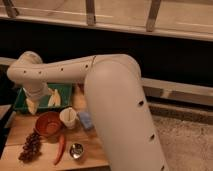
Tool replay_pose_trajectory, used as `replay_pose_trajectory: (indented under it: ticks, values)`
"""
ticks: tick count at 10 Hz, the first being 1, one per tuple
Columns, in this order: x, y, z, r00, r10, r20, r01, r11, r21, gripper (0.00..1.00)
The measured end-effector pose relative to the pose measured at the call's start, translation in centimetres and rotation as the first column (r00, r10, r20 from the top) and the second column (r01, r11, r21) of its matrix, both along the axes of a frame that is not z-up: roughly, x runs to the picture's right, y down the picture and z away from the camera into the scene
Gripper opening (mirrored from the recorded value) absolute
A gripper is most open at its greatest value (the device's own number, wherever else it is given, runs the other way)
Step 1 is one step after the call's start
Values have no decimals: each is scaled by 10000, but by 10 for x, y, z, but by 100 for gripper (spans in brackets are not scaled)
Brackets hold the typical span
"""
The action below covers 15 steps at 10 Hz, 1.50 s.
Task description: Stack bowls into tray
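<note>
The orange-red bowl (pixel 48 123) stands upright on the wooden table, near its left side. Behind it lies the green tray (pixel 66 93), partly covered by my arm. My gripper (pixel 42 104) hangs over the tray's left half, just behind the orange-red bowl. Its two pale fingers (pixel 54 97) are spread apart, open, with nothing between them. The dark purple bowl is hidden behind my arm.
A white cup (pixel 68 118) stands right of the orange-red bowl, with a blue object (pixel 86 120) beside it. Dark grapes (pixel 30 147), a red chili (pixel 60 148) and a small metal cup (pixel 76 150) lie at the front. My big arm link (pixel 120 110) blocks the table's right part.
</note>
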State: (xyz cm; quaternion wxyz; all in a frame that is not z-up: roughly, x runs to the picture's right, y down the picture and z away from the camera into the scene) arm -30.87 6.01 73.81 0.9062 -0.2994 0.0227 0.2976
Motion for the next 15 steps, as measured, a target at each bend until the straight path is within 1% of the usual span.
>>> replay_pose_trajectory:
  ticks: [4, 5, 6, 8, 9, 10, 12, 15]
  values:
    - [1, -1, 1, 10000, 33, -40, -33, 10000, -2, 80]
    - [0, 1, 2, 10000, 64, -17, -64, 9999, -88, 80]
    - [1, 5, 8, 10000, 66, -15, -66, 9997, -240, 80]
    - [1, 26, 30, 10000, -42, -52, 38, 9976, -686, 80]
    - [0, 35, 37, 9999, -93, -79, 86, 9963, -853, 80]
    - [1, 44, 44, 9998, -87, -158, 69, 9938, -1107, 80]
    - [8, 58, 50, 9992, -128, -381, 68, 9883, -1525, 80]
    - [11, 68, 51, 9985, -108, -530, 9, 9831, -1830, 80]
